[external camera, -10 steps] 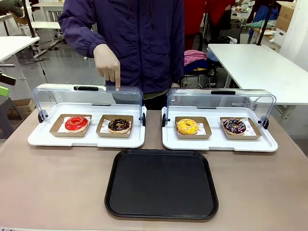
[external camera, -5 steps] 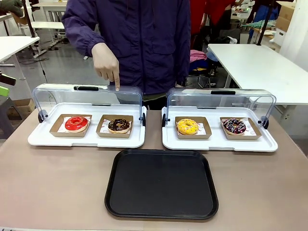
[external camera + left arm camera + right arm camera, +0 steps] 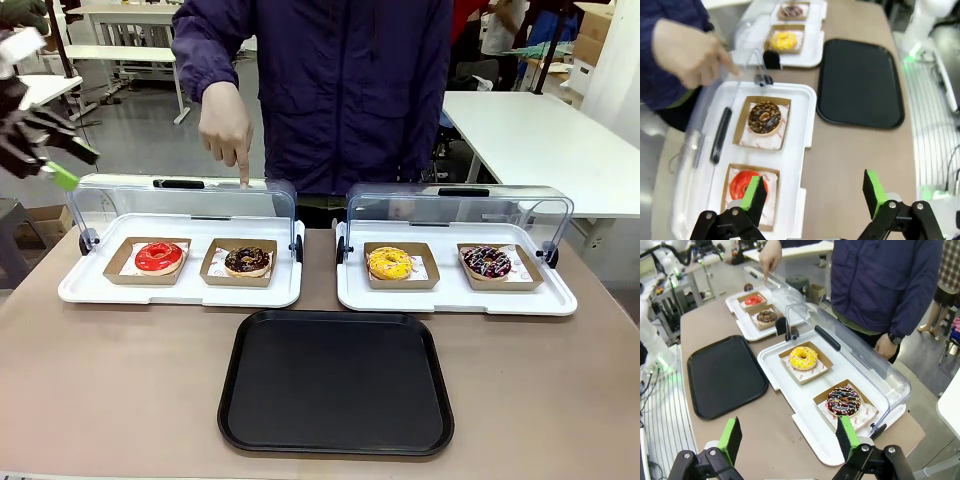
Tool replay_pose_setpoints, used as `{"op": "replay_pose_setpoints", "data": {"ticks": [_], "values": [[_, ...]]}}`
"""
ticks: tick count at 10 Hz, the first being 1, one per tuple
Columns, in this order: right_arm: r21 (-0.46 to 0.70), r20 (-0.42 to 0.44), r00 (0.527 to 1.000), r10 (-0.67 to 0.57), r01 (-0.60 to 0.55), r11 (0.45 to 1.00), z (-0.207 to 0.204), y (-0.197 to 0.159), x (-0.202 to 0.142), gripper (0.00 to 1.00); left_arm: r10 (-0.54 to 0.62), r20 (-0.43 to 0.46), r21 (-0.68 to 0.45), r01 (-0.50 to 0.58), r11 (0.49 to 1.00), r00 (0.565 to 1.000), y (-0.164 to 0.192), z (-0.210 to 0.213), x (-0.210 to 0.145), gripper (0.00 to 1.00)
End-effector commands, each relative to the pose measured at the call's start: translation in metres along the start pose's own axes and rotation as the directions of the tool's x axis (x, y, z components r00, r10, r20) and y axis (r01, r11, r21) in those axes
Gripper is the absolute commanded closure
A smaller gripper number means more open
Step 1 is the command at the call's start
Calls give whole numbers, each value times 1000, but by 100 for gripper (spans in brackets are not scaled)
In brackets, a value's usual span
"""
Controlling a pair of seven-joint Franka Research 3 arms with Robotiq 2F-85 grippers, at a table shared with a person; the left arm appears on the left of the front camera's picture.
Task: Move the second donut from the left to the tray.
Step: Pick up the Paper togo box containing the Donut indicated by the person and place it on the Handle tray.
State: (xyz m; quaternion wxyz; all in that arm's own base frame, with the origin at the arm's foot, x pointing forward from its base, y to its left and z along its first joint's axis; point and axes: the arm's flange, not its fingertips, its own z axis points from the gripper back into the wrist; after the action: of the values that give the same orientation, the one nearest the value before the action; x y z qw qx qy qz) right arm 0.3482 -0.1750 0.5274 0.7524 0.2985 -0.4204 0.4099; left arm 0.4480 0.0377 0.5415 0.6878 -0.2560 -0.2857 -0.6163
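At the far left, above the edge of the bench (image 3: pixel 110 380), the left hand (image 3: pixel 70 165) is held in the air, released, with its green-padded fingers spread apart and nothing between them. Just right of it, a white tray (image 3: pixel 180 296) with a raised clear lid (image 3: pixel 120 205) is set on the bench. A red-glazed donut (image 3: pixel 159 256) is kept in its left holder. The second donut from the left (image 3: pixel 247 260), dark with tan crumbs, is seated in the brown holder beside it. A person's hand (image 3: pixel 225 120) is pointed down, one finger at the lid's top, above that donut. The black tray (image 3: pixel 335 385) is laid nearer, in the middle. To the right, a second lidded white tray (image 3: pixel 455 300) is seen with a yellow donut (image 3: pixel 390 263) and a multicoloured-sprinkled donut (image 3: pixel 487 262). The right hand (image 3: pixel 789 440) is likewise released, fingers wide apart, over the bench's right side.
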Motion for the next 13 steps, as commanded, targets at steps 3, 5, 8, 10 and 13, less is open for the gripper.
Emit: {"op": "replay_pose_setpoints", "data": {"ticks": [3,5,8,10,13], "values": [[-2,26,999,23,-23,1000,0,-2,1,0,-138,-293,-107,111,988,946,28,-84,60,0],[-2,26,999,23,-23,1000,0,-2,1,0,-170,-420,-123,129,984,892,32,-147,75,0],[-2,26,999,23,-23,1000,0,-2,1,0,-145,-530,-87,117,989,836,31,-212,66,0],[-2,26,999,23,-23,1000,0,-2,1,0,-130,-549,-62,116,991,826,28,-236,59,0],[-2,26,999,23,-23,1000,0,-2,1,0,-158,-524,-96,127,987,837,33,-236,59,0]]}}
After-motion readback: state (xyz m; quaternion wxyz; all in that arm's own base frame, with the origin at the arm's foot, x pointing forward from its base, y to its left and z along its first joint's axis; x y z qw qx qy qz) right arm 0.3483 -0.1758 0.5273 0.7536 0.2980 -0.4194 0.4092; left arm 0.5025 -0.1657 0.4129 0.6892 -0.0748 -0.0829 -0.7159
